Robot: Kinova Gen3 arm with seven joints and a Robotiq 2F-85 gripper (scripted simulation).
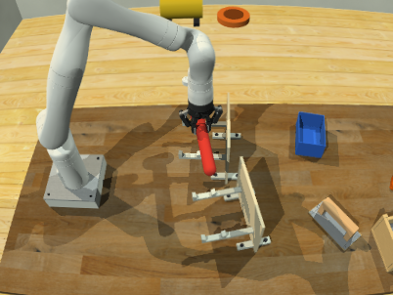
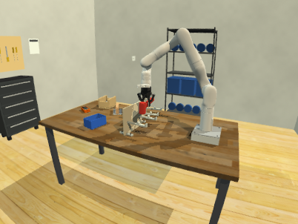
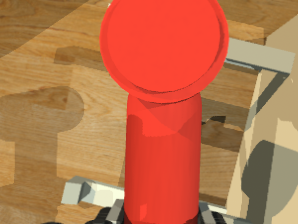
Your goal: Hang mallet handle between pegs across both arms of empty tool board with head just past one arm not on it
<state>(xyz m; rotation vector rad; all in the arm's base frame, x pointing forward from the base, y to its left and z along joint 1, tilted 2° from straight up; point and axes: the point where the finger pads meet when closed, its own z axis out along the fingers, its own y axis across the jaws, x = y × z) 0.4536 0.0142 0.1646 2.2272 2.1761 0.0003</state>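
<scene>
My gripper (image 1: 199,122) (image 2: 145,99) is shut on the red mallet (image 1: 207,152) (image 2: 143,107) (image 3: 162,150) and holds it in the air, level between the fingers. In the wrist view its round end faces the camera and the fingers barely show. It is just left of the far tool board (image 1: 226,122) (image 3: 280,100), above that board's grey arms (image 1: 189,155) (image 3: 260,59). A second tool board (image 1: 251,200) stands nearer the front, with two bare grey arms (image 1: 215,195) (image 1: 220,237). Both boards show in the exterior view (image 2: 130,116).
A blue bin (image 1: 310,134) (image 2: 95,121) stands right of the boards. A grey float with a wooden handle (image 1: 336,222) and a wooden crate (image 1: 383,241) (image 2: 107,101) lie at the front right. The robot base (image 1: 75,188) is at the left. An orange ring (image 1: 234,16) lies on the floor beyond.
</scene>
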